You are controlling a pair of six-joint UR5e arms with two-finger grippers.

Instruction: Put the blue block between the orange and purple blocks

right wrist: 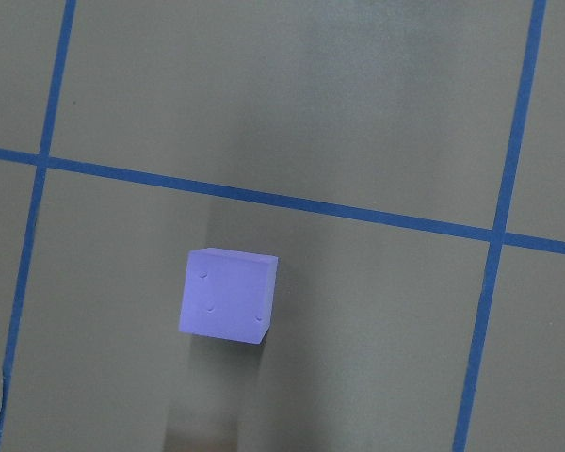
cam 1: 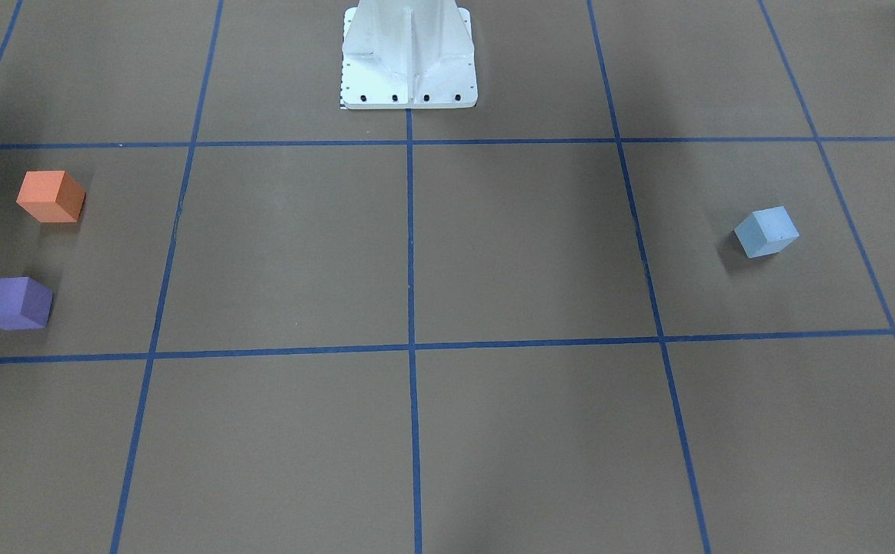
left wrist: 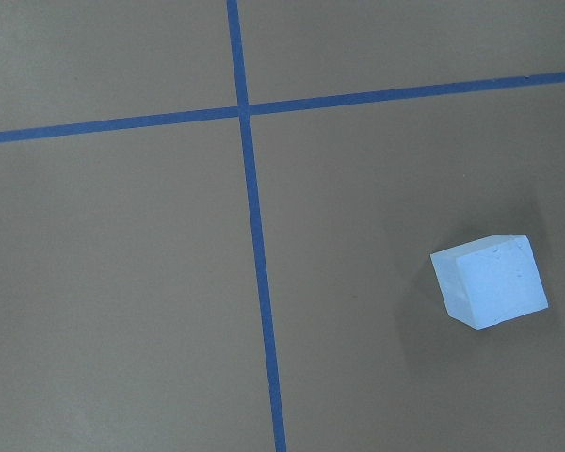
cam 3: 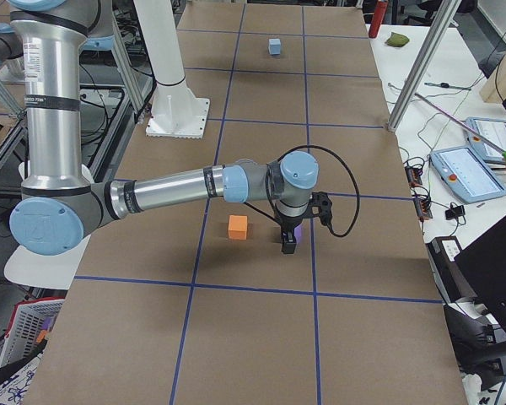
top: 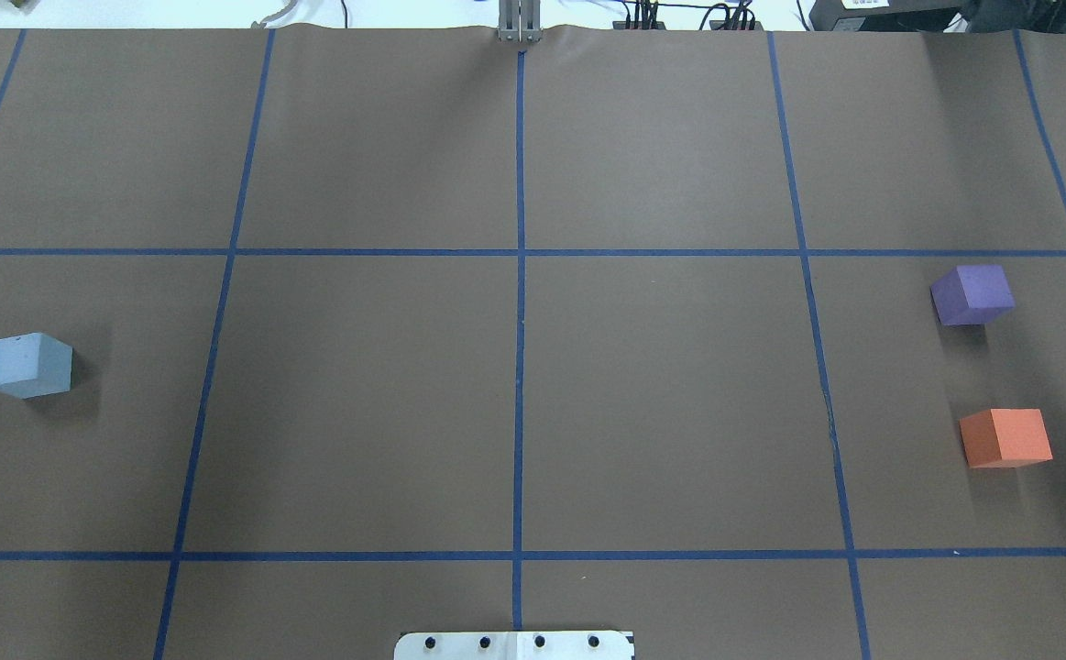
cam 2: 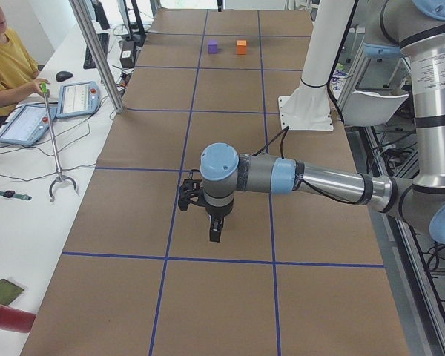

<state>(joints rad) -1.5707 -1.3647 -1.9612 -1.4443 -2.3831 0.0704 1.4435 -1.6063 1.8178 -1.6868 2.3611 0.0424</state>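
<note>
Closest under the left wrist camera we see the matte pale blue foam-like cube (left wrist: 490, 281), sharp-edged, alone at the robot's left end of the brown paper table (top: 661, 412) gridded with blue tape (top: 519, 367). At the far right end sit the orange cube (top: 1005, 437) and purple cube (top: 972, 293), apart. Only side views show the left gripper (cam 2: 216, 231) and right gripper (cam 3: 288, 245); we cannot tell whether either is spread.
</note>
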